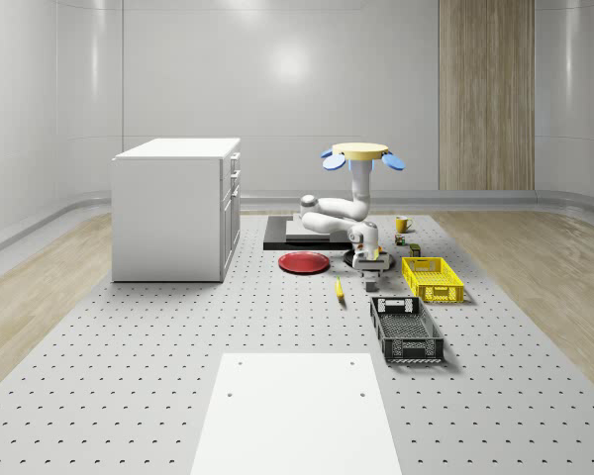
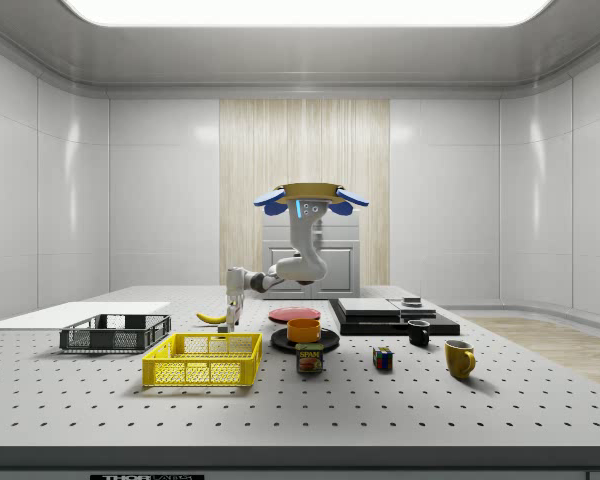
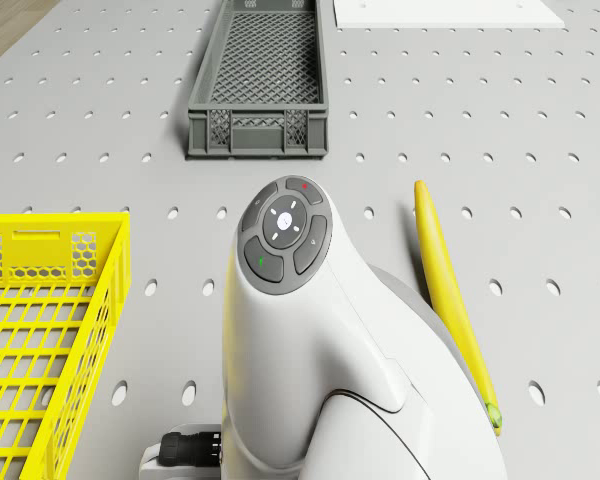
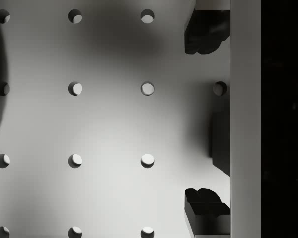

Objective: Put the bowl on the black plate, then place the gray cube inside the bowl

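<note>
The worktop [image 1: 129,346] is holding a yellow basket [image 1: 433,279], a black basket [image 1: 406,330], a banana [image 1: 339,290], a red plate [image 1: 304,262] and a white cabinet [image 1: 176,210].

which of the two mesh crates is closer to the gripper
The yellow crate: the gripper hangs just off its whole-scene-left side, while the dark gray crate lies farther toward the camera.

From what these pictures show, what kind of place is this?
Probably a simulated robotics lab: a perforated table like an optical breadboard, bare white wall panels, and test props such as a yellow crate and a banana.
</note>
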### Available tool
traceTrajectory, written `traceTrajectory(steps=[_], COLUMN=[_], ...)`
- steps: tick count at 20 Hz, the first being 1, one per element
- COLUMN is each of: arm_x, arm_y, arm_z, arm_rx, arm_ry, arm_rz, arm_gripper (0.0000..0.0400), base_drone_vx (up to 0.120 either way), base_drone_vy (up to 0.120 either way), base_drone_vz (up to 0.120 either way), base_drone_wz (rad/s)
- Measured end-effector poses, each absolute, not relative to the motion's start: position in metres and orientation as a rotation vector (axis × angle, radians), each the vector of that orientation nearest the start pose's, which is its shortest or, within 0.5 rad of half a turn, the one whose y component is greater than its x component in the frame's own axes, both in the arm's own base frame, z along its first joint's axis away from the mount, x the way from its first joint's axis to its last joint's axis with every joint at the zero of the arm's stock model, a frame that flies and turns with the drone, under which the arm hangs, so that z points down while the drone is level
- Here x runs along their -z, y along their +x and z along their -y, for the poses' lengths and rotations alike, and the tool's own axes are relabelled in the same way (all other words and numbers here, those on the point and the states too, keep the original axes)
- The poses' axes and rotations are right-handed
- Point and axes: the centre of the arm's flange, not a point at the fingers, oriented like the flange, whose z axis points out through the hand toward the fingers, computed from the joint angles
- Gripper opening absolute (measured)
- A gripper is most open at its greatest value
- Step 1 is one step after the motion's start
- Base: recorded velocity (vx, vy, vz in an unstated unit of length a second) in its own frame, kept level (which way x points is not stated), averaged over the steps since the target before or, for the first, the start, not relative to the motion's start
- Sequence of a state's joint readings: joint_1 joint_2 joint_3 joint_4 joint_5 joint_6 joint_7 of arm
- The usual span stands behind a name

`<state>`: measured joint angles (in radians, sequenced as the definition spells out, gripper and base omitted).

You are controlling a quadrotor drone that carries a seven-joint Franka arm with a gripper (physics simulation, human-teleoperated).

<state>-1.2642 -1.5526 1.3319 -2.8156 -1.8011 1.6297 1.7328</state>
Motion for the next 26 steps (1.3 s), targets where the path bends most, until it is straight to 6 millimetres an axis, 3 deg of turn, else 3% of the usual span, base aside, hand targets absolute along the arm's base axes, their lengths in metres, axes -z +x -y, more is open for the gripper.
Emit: traceTrajectory(steps=[8,22,26], arm_x=[-0.507,-0.528,-0.530], arm_y=[0.321,0.321,0.321], arm_z=[0.010,0.010,0.010], arm_rx=[-0.786,-0.786,-0.786], arm_ry=[0.001,0.001,0.001], arm_rz=[0.002,0.002,0.002], arm_gripper=[0.0400,0.0400,0.0315], base_drone_vx=[0.120,0.003,0.000], base_drone_vy=[-0.015,0.000,0.000], base_drone_vz=[0.000,0.000,0.000], base_drone_wz=[0.000,0.000,0.000])
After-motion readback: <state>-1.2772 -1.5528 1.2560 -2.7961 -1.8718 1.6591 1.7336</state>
